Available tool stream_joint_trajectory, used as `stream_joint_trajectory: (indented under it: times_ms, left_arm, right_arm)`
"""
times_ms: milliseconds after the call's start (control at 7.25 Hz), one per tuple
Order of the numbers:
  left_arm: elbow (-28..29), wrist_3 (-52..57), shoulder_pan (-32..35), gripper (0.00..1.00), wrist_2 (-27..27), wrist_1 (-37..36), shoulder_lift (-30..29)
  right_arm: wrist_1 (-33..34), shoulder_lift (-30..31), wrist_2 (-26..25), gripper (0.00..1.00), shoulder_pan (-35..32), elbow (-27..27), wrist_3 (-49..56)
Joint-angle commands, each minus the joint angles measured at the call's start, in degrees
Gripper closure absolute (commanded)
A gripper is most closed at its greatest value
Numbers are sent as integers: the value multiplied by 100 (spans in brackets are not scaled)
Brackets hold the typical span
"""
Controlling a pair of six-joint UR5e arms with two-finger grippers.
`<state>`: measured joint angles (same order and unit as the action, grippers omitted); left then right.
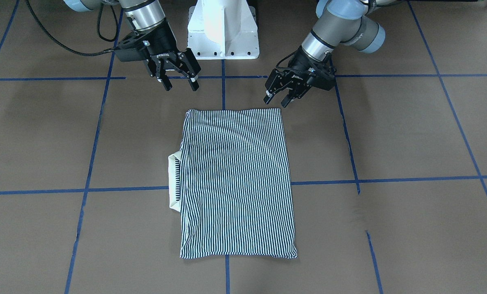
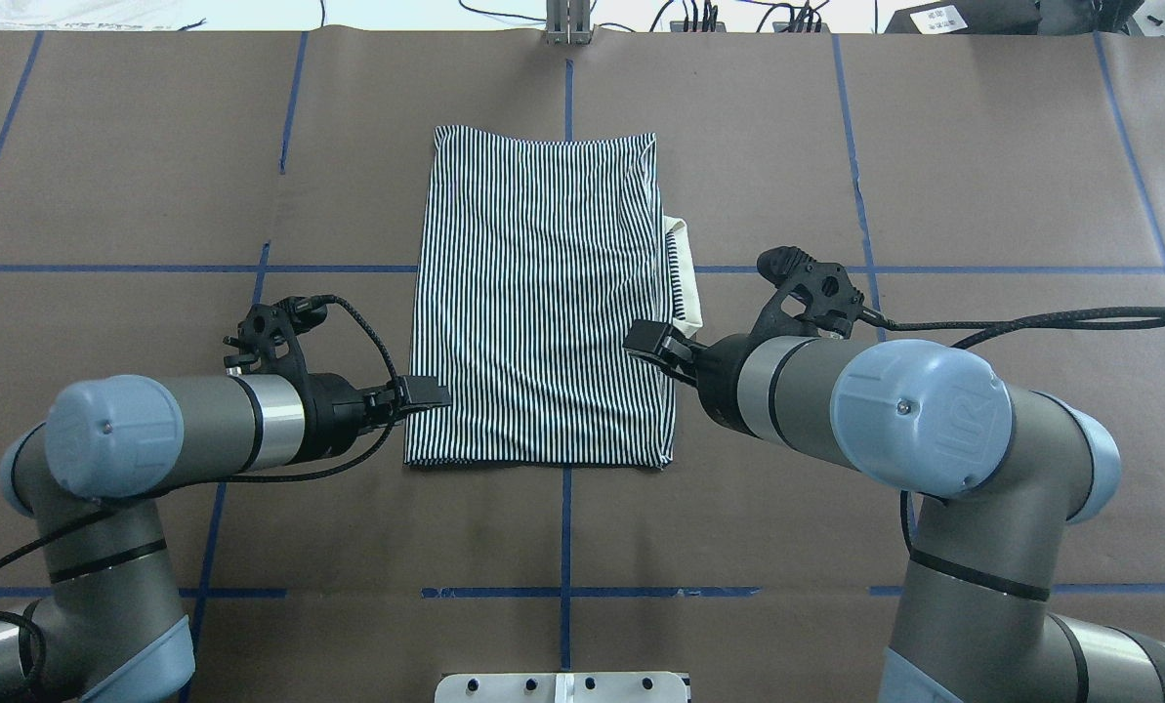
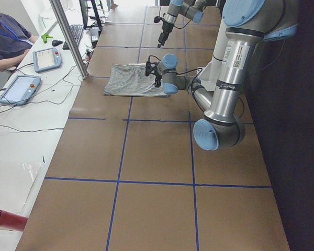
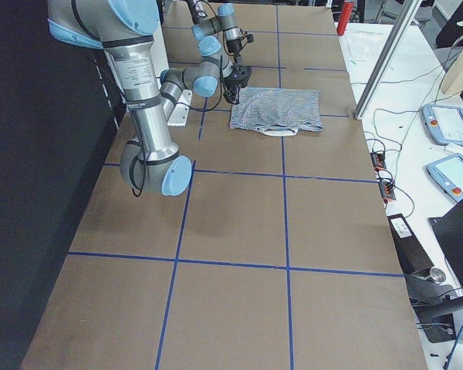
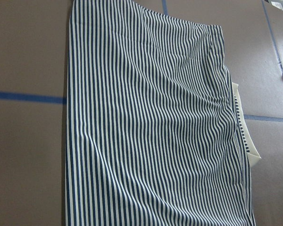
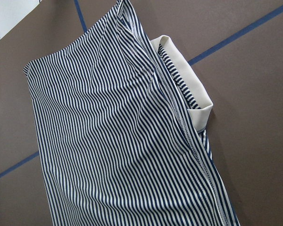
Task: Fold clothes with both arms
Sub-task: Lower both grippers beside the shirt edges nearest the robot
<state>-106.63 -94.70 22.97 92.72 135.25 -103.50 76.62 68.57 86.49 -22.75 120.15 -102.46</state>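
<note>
Lighting is flat and bright, from above. The shirt (image 1: 237, 183) is evenly lit, with only a thin shadow along its edges. Stripes are crisp in both wrist views, no motion blur. In the front view the arms (image 1: 145, 16) throw soft, wide shadows on the table (image 1: 410, 134) either side of the shirt. The base (image 1: 223, 28) behind the shirt is blown out white. In the overhead view the strip past the shirt's far edge is clipped too. In the side views the shirt is small and soft, stripes nearly merged, and the background on its robot side is near black. Tape lines (image 1: 125, 189) around the shirt stay straight, so little edge distortion.
</note>
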Motion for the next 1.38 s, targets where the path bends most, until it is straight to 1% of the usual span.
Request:
stream_joint_trajectory:
  times_ms: [0,276,965,1241]
  left_arm:
    - [299,-435,-188,48,-385,-7,-21]
    - [511,-418,-214,47,-412,-16,-39]
    - [556,-374,-223,46,-403,-16,5]
    - [670,-374,-231,46,-403,-16,-21]
  right_arm:
    - [-15,25,-150,0,43,0,-63]
    - [-24,60,-168,0,43,0,-72]
    - [-15,60,-220,0,43,9,-63]
    - [-15,60,-220,0,43,9,-63]
